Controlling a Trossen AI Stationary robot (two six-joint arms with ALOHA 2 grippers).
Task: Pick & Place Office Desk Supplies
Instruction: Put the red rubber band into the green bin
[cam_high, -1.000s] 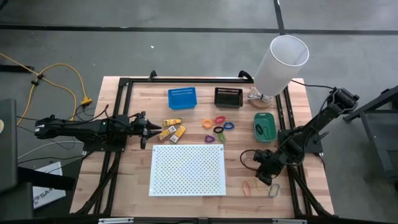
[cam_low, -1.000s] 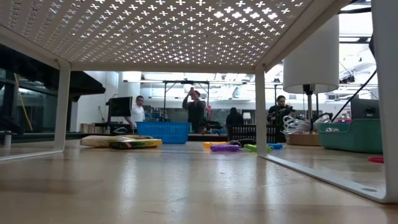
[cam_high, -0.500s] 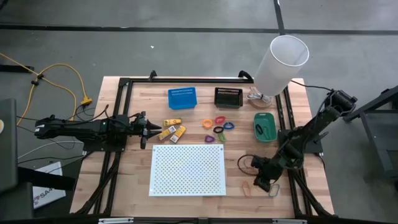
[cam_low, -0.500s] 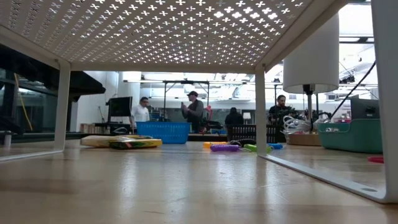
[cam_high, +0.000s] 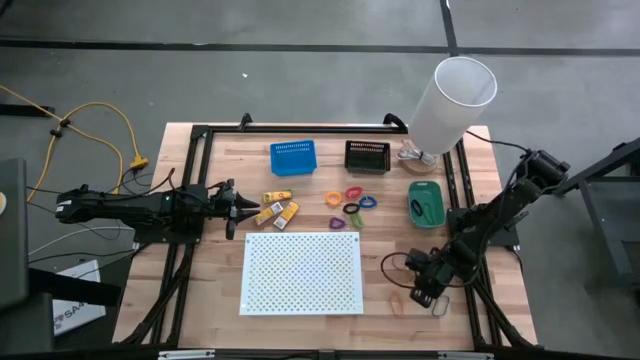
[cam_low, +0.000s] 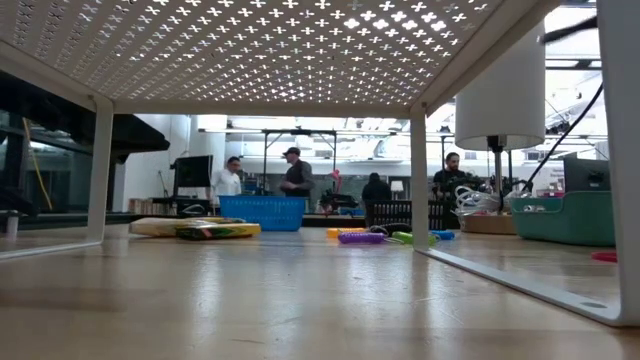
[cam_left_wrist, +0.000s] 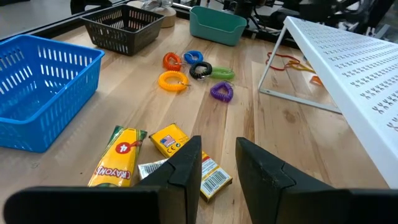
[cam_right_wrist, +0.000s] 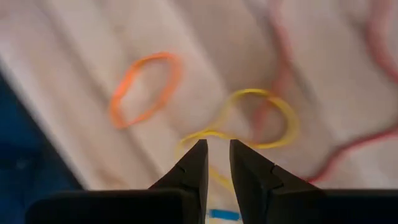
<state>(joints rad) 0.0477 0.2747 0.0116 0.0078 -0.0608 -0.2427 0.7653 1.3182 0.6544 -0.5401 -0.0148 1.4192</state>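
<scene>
The blue bin (cam_high: 293, 157) looks empty, the green bin (cam_high: 425, 203) holds rubber bands; both grippers' jaws stand narrowly apart, holding nothing.

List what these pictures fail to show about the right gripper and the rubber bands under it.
- High view: the right gripper covers the bands; an orange band and a pale one peek out.
- Right wrist view: blurred; whether the fingertips pinch the yellow rubber band cannot be told.
- Low view: the white perforated board leg and the picture edge hide that spot.

White perforated board (cam_high: 301, 272) near table front; blue bin (cam_high: 293, 158), black bin (cam_high: 367, 157), green bin (cam_high: 425, 203), lamp (cam_high: 451, 99) behind it.
</scene>
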